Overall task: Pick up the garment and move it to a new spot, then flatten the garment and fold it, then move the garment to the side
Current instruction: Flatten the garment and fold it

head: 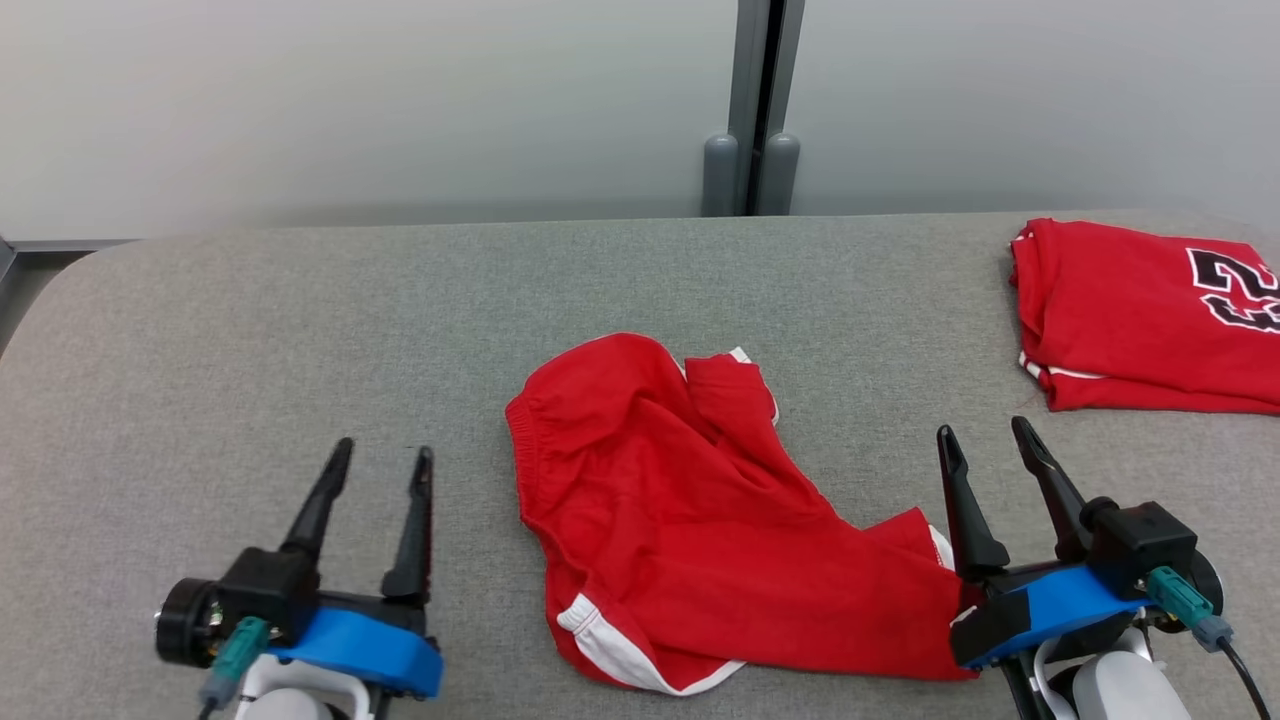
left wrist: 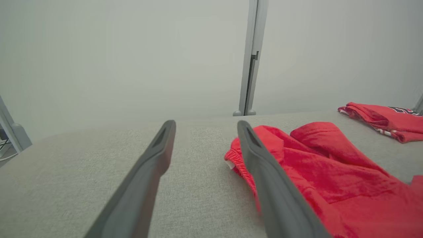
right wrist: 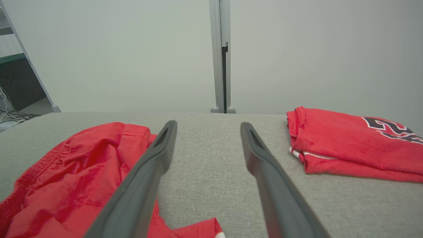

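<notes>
I see a wide grey padded table running across the head view, with pale wall panels behind it that meet at a grey post. On the table, around its middle and toward my near edge, lie the red shorts, crumpled and not folded. Their long axis runs on a slant from far left to near right. The elastic waistband faces the left side and the white-trimmed leg hems lie at the near edge and the near right. One leg is folded up over the body toward the far side. A folded red jersey with black number print sits at the far right, well apart from the shorts, with bare table between them. My left gripper hovers to the left of the shorts with its fingers spread and nothing between them. In the left wrist view the waistband lies just past its right finger. My right gripper is also spread and empty, at the shorts' near-right corner. Its blue mount overlaps the cloth there, and I cannot tell whether they touch.
</notes>
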`<state>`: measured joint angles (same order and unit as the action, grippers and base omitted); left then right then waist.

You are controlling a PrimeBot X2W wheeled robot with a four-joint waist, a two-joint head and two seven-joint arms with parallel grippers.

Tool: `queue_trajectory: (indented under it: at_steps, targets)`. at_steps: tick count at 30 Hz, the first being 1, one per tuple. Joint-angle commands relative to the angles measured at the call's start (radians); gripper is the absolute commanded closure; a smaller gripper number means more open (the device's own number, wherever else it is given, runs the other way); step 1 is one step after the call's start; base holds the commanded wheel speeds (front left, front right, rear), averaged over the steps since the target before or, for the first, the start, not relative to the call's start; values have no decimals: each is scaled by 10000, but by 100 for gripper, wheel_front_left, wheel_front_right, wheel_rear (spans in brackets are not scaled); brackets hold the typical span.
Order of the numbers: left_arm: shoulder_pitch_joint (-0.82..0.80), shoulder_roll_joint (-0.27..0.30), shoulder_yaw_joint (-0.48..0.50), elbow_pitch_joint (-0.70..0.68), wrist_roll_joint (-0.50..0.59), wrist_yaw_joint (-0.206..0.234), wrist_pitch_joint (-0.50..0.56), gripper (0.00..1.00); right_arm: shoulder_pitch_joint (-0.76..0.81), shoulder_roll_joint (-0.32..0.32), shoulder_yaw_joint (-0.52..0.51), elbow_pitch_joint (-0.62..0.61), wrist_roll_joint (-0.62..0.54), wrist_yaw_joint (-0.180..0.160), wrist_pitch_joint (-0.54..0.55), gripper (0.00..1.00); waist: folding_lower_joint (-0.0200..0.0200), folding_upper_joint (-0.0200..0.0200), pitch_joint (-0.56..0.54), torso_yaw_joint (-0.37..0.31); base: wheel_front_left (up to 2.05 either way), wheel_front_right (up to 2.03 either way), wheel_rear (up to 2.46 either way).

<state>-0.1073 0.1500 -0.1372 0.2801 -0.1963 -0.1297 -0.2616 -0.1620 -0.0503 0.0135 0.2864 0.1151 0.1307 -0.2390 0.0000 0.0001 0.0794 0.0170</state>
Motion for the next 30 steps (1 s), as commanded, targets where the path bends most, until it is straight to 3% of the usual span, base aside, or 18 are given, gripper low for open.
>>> queue_trajectory:
  at_steps: [1,6,16,22,30]
  targets:
    - [-216,122,-372,-35,-34,-18,39,0,-188,-6,24,69,-1,1,-66,0,0,-1,-35,-58,0,0,0]
    - [-461,350,-1457,-141,-376,-18,357,0,-161,-7,90,158,16,1,-98,0,0,-1,-79,-173,0,0,0]
    - [-358,1271,-3995,-524,-1659,-17,1955,0,107,-6,-17,279,-60,1,-96,0,0,-1,-204,-461,0,0,0]
    - [-114,1682,-4697,-442,-2301,-17,2476,0,127,-5,-68,258,-41,1,-76,0,0,-1,-113,-575,0,0,0]
    - [-209,1644,-5517,496,-2917,-17,2827,0,-1,-7,-29,269,-28,1,-64,0,0,-1,75,-713,0,0,0]
